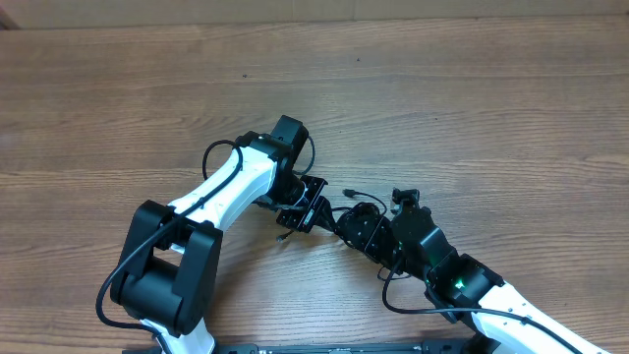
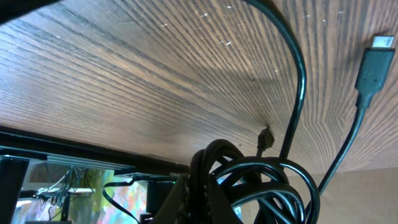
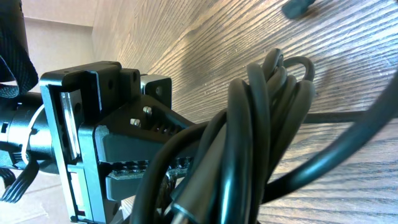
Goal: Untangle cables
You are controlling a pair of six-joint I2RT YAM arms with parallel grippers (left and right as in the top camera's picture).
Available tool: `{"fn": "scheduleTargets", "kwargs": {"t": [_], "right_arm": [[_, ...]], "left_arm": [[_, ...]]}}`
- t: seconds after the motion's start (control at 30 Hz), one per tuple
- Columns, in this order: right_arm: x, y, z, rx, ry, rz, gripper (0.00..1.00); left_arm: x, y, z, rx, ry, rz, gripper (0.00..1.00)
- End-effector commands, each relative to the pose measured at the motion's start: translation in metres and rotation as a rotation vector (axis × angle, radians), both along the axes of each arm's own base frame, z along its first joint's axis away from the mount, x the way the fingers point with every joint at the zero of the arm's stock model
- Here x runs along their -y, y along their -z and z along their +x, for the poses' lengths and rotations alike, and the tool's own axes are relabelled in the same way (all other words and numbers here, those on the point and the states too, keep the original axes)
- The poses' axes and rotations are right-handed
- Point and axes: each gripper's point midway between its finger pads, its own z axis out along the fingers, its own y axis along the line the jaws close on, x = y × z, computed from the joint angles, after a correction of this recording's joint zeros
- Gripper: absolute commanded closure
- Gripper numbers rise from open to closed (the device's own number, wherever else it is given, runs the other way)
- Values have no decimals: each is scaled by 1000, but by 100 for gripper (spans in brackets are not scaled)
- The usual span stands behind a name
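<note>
The left pincer (image 1: 316, 212) is clenched shut at the cables (image 3: 261, 143). In the right wrist view its fingers (image 3: 146, 174) meet on the flank of a tight coil of thin black cords. Given the task, this bite probably aims at one strand, to be drawn out of the knot.

Straight across the coil, nose to nose with the left, sits the right pincer (image 1: 362, 228). Its own fingers are hidden behind the loops, so I cannot tell whether it grips them or only rests against them.

Outward from the left pincer, one cord (image 2: 297, 81) arcs up and away from the coil. Further out on that side, a second cord ends in a black USB plug (image 2: 375, 62) with a silver tip, held up above the wood. A small dark plug (image 2: 266, 137) shows just past the coil. These free ends look like the likeliest to come loose first.

Below it all is a brown wood-grain table (image 1: 442, 88). Past its edge, the left wrist view shows a dark rail (image 2: 62, 146) and a colourful background too blurred to name.
</note>
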Motion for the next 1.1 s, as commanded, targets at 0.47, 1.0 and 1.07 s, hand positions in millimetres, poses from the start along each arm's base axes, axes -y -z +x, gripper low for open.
{"fn": "scheduleTargets", "kwargs": {"t": [0.47,1.0,1.07], "right_arm": [[8,18,-13,-72,-14,-66,79],[54,66,-43,-253,44,-302,81],[57,67,-43,-253,53,-316,77]], "left_arm": [[-22,17,16,95,41,67,96],[-88,13,26,126,86,21,96],[-94,11,20,120,112,13,96]]}}
